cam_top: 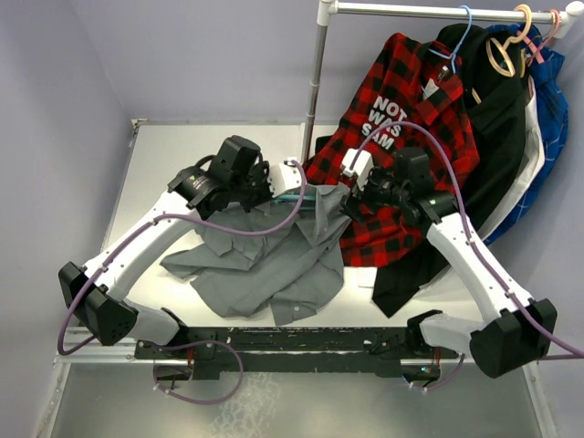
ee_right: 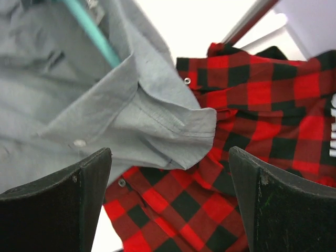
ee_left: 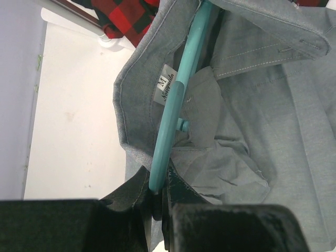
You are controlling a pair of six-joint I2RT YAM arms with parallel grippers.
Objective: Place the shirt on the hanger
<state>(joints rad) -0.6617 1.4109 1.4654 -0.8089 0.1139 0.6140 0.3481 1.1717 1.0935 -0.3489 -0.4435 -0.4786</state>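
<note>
One pale table [cam_top: 182, 155] fills the floor of the scene, and one white clothes rail [cam_top: 420, 11] on a single upright pole [cam_top: 315, 82] stands at its far right. Two white arms reach in from the near edge, the left arm [cam_top: 146, 237] and the right arm [cam_top: 484, 265].

At least three garments hang on the rail. They are one red-and-black plaid shirt [cam_top: 401, 137] with white lettering, one black garment [cam_top: 497, 119] behind it, and one blue garment [cam_top: 552, 100] at the far right. How many more are layered there cannot be told.

One grey shirt [cam_top: 265, 265] lies crumpled on the table between the arms. Its collar end is lifted toward the rail and touches the plaid shirt's hem.

Four hangers can be counted. Three hook over the rail: a light-blue one [cam_top: 461, 36], a tan one [cam_top: 506, 50] and a pink one [cam_top: 547, 32]. The fourth, the teal hanger [ee_left: 178, 105], sits inside the grey shirt's neck opening, its bar running across the collar.

The left gripper [ee_left: 157, 195] has its jaws pinched nearly together on the lower end of the teal hanger's bar. The right gripper [ee_right: 170, 202] hovers over the grey shirt's edge and the plaid shirt with its jaws spread wide and nothing between them.

One small white label [ee_left: 166, 88] marked M is sewn inside the grey collar, just beside the hanger bar. One white button [ee_right: 80, 143] shows on the grey shirt.
</note>
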